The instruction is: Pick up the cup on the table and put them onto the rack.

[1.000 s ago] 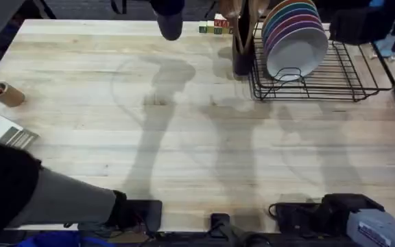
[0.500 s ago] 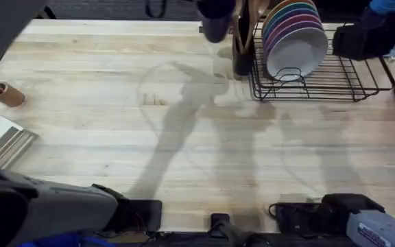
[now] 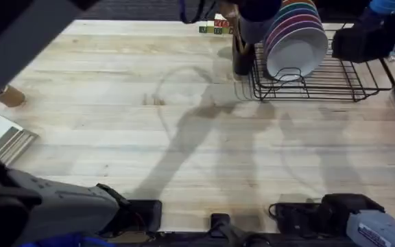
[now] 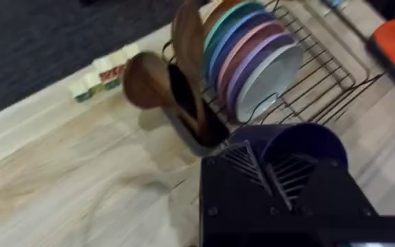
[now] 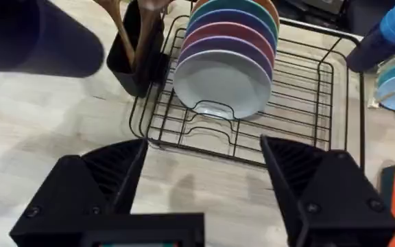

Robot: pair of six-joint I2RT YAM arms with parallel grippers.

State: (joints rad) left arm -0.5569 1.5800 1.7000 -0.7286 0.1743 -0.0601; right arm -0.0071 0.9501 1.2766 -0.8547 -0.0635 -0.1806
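Gripping the cup (image 4: 300, 147) between its black fingers (image 4: 238, 165), your left gripper (image 4: 273, 171) holds it in the air above the far side of the bench (image 3: 184, 137), beside the utensil holder (image 4: 194, 123) at the rack's (image 3: 334, 82) near-left corner. From overhead the cup (image 3: 256, 17) is a dark blur next to the upright plates (image 3: 295, 34). Your right gripper (image 5: 201, 175) hangs over the bench facing the rack (image 5: 307, 110), fingers spread wide with nothing between them.
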